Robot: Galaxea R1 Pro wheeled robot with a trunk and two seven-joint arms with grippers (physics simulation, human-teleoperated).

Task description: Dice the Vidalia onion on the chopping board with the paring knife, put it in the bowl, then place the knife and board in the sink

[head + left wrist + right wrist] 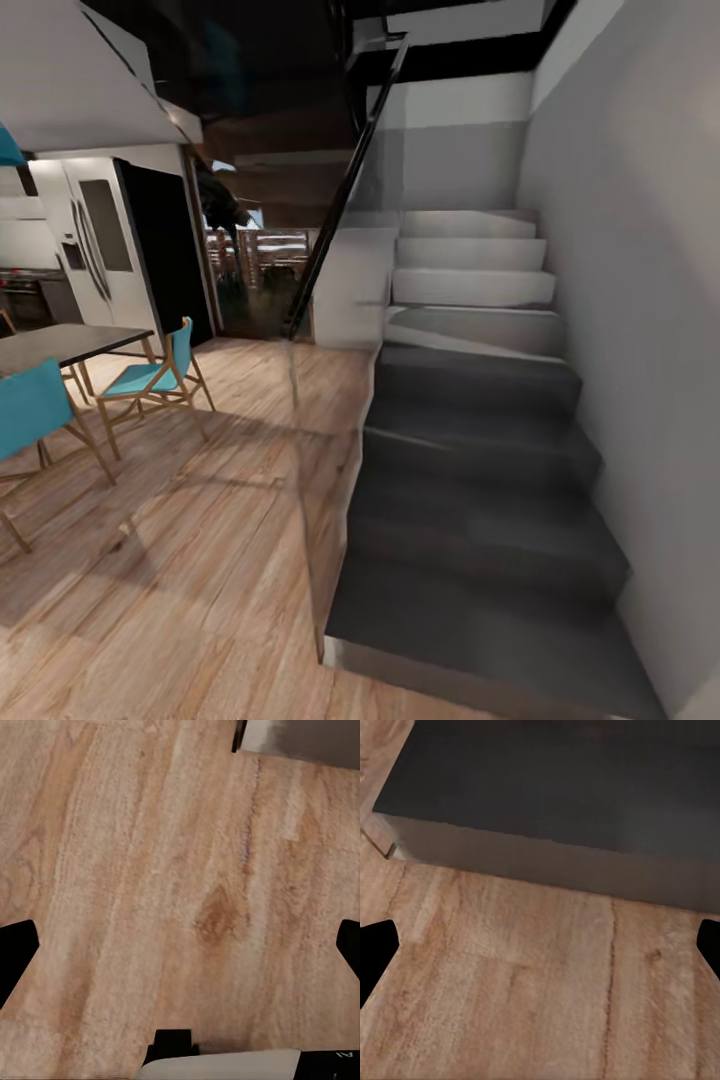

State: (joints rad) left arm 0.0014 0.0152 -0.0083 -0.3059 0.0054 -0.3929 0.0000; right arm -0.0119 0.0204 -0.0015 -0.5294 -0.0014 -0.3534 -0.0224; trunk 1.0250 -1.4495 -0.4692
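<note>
The left gripper [180, 945] hangs above the wooden floor [150, 870]; its two dark fingertips [15, 952] sit at opposite edges of the left wrist view, spread wide apart with nothing between them. The right gripper [540, 949] is likewise spread wide, fingertips [375, 952] at opposite edges, held over floor planks just beside the lowest step [562, 787] of the staircase [470, 480].

In the head view, the dark grey staircase rises from the wooden floor [180, 580], turning into lighter steps higher up. A black handrail [345, 190] with a glass panel runs along its left side. Left of the staircase stand two teal chairs [155, 375] at a dark dining table [60, 345]. Beyond the table stands a refrigerator [95, 240], marking the kitchen. No onion, knife, board or bowl can be located from here.
</note>
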